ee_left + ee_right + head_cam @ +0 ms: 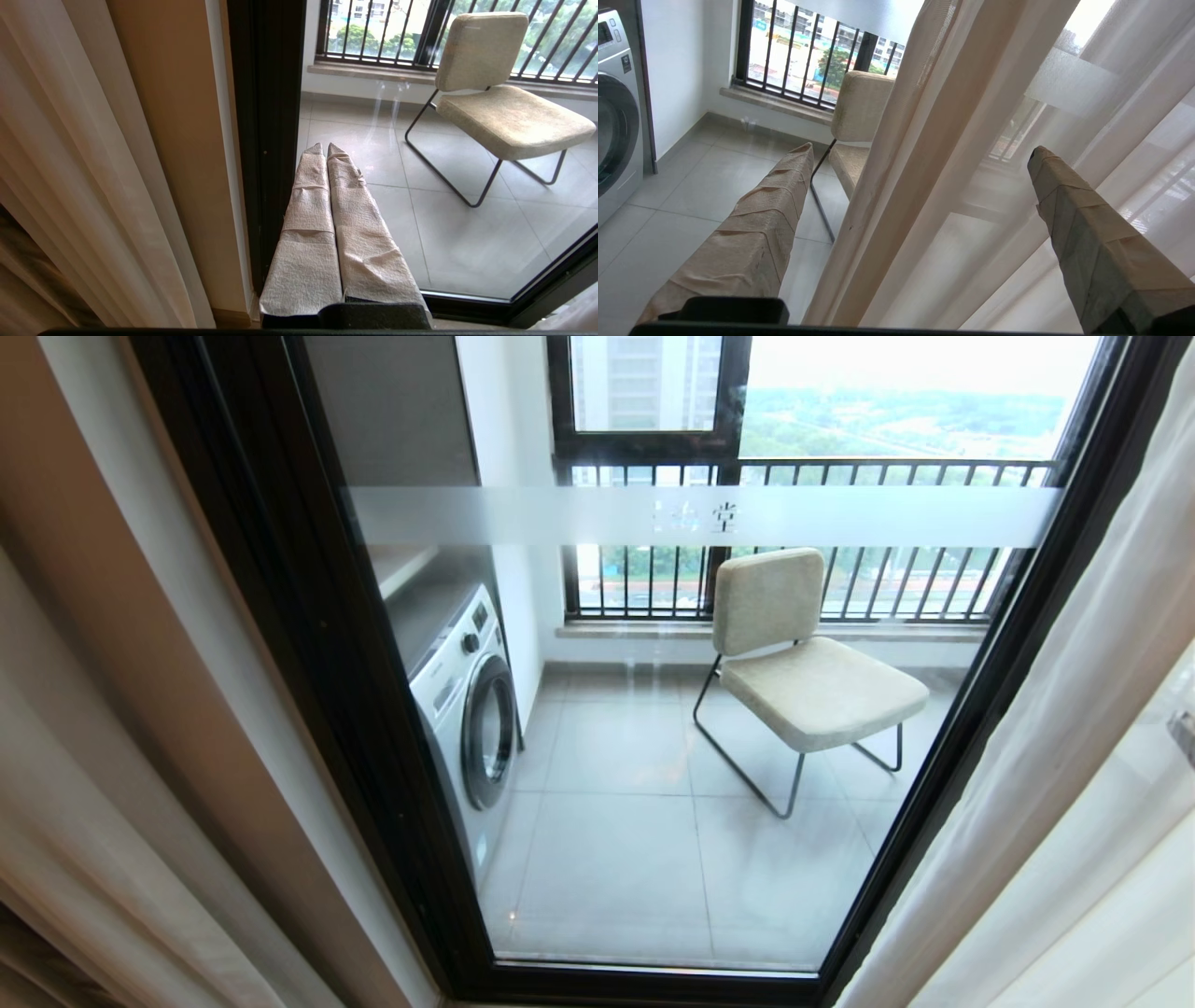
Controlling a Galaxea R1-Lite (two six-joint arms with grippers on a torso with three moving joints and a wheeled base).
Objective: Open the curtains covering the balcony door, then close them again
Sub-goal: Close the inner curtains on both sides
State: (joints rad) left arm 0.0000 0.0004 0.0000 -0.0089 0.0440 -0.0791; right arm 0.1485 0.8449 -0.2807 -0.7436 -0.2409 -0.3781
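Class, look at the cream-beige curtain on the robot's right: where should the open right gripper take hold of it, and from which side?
Probably the curtain by its free vertical edge, beside the balcony door. That folded hem hangs between the fingers of the open right gripper, so closing from the room side, one finger each side of the cloth, should pinch it for pulling back across the glass.

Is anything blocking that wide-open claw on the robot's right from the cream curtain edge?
Nothing visible does. The right gripper stands open, and the hanging edge of the thick cream-beige woven curtain hangs directly between its paper-wrapped fingers, with the thin white sheer behind. The chair is beyond the glass.
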